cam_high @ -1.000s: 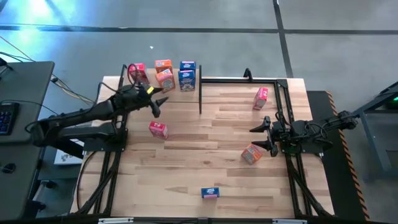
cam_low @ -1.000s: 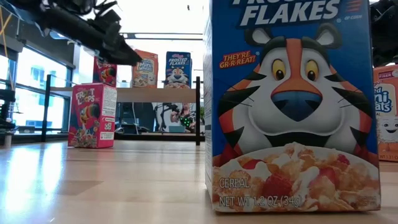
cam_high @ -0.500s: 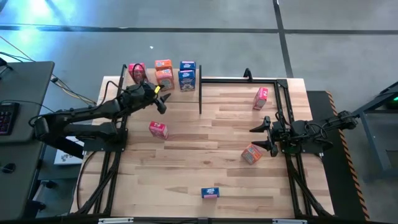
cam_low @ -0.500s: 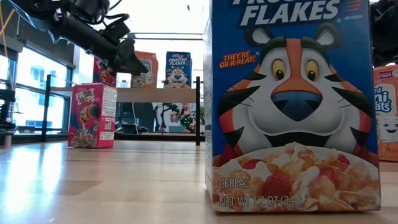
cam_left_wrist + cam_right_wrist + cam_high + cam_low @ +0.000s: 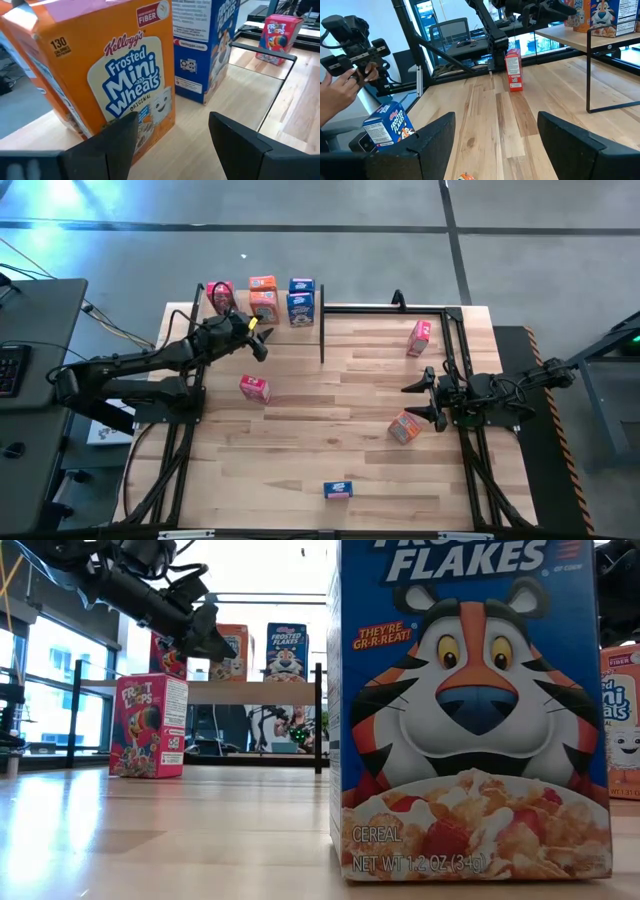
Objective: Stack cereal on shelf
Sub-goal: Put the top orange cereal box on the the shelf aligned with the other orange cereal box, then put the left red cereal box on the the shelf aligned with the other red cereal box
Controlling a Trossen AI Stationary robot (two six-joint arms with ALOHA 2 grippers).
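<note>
My left gripper (image 5: 260, 346) (image 5: 172, 145) is open, hovering just short of the shelf (image 5: 240, 308) at the table's far left corner. Its fingers point at an orange cereal box (image 5: 112, 75) (image 5: 265, 305) standing upright on the shelf board, without touching it. Beside that box stand blue boxes (image 5: 300, 307) (image 5: 210, 45), another orange box (image 5: 263, 283) and a pink-red box (image 5: 220, 293). My right gripper (image 5: 412, 401) (image 5: 495, 145) waits open at the table's right side, next to an orange box (image 5: 404, 426) standing on the tabletop.
Loose boxes stand on the tabletop: pink-red (image 5: 255, 387) (image 5: 148, 725), pink-red (image 5: 420, 337) (image 5: 513, 70), blue (image 5: 338, 490) (image 5: 470, 710) near the front edge. A thin black frame (image 5: 322, 330) runs right of the shelf. A person's hand (image 5: 345, 80) holds a controller beyond the table.
My left gripper has moved toward the table's far edge and a little down, closing in on the orange box on the shelf. It has held still for the last half second. Its fingers stay open.
</note>
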